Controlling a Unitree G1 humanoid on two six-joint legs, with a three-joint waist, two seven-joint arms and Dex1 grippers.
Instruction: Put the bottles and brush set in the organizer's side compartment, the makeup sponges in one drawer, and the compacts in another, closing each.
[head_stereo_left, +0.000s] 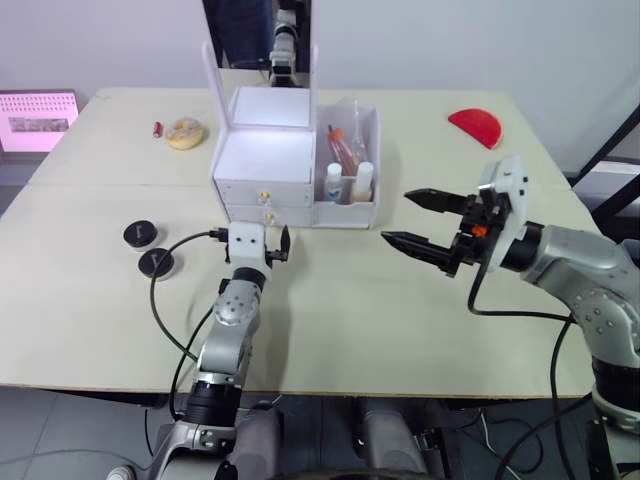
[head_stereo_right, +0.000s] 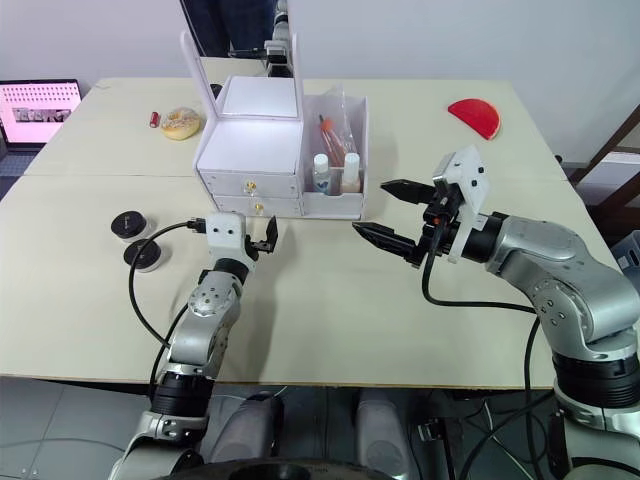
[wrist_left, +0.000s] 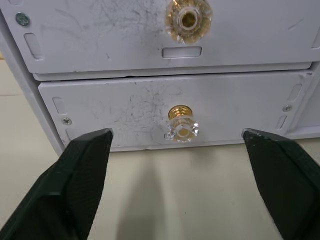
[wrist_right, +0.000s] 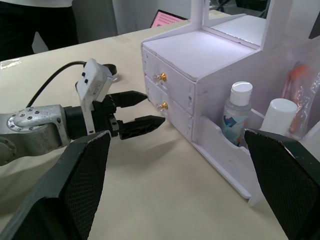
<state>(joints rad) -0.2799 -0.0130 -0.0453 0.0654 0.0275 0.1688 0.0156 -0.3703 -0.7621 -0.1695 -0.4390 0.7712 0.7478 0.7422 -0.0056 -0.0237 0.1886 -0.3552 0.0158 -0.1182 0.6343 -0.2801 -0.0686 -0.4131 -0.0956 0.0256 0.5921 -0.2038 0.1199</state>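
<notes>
My left gripper (head_stereo_left: 272, 246) hangs empty, fingers spread, just in front of the organizer (head_stereo_left: 262, 160). The lower drawer's knob (wrist_left: 182, 129) sits straight ahead, centred between my fingers, both drawers shut. That arm is the nearer one for the pull. My right gripper (head_stereo_left: 428, 222) is wide open, holding nothing, off beside the side compartment (head_stereo_left: 345, 205), where the bottles (head_stereo_left: 334, 181) already stand; the brush set, I think, is the pouch behind them. Two compacts (head_stereo_left: 140, 233) lie on the counter (head_stereo_left: 340, 310) to my left.
</notes>
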